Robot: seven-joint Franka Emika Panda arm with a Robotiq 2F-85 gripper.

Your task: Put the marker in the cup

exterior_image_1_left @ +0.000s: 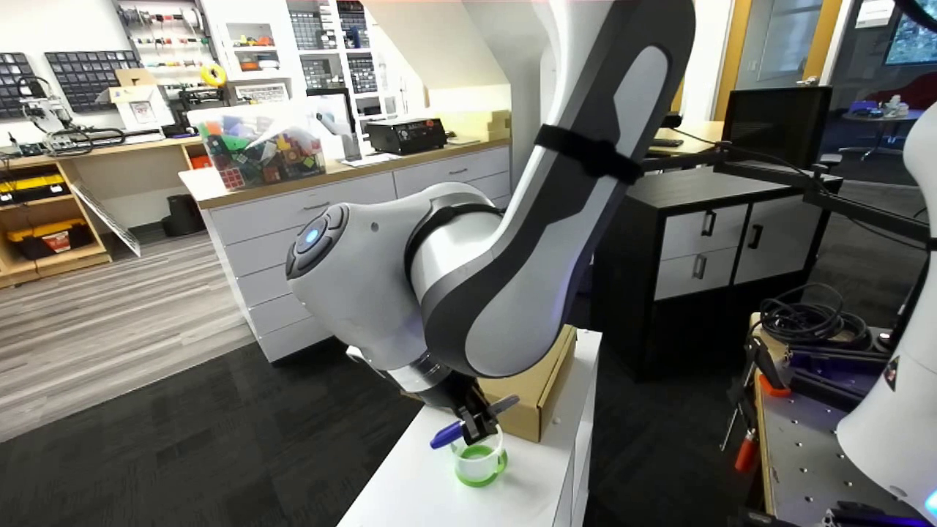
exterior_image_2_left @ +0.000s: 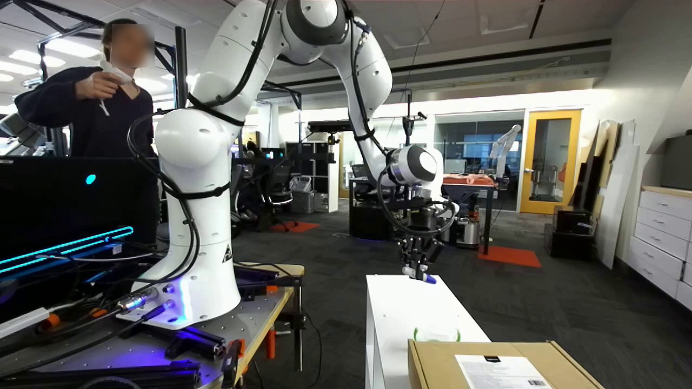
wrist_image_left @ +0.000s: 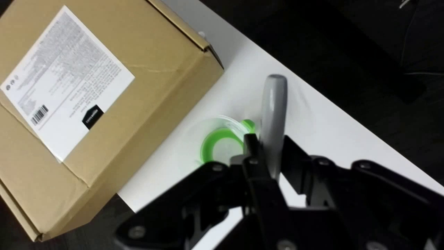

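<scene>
1. At the left of the wrist view, a flat brown cardboard box (wrist_image_left: 149, 100) with a white paper label (wrist_image_left: 69, 80) lies on a narrow white table (wrist_image_left: 329, 139). A swing too far left could bring the black gripper (wrist_image_left: 270, 147) against its side.

2. Right of the box stands a small, round, translucent plastic cup (wrist_image_left: 222, 133) with a green ring at its base, upright and partly hidden behind the gripper. It looks light, so a knock from a finger could slide or tip it.

3. Further right, the gripper is clamped around the middle of a slim marker (wrist_image_left: 274, 111) with a grey barrel. The marker hangs outside the cup; in an exterior view, white table (exterior_image_2_left: 416, 305) shows between them. Letting go now would likely drop it on the table, because, I judge, it is not over the cup's mouth.

4. In an exterior view, the marker slants well away from upright, its dark blue cap (exterior_image_1_left: 446, 435) toward the left. Brought down like that, it could catch the rim, lie across it, or twist in the grip.

5. At the far right the table ends over dark carpet (wrist_image_left: 347, 62). A dropped marker, being round, could roll off that edge.
</scene>
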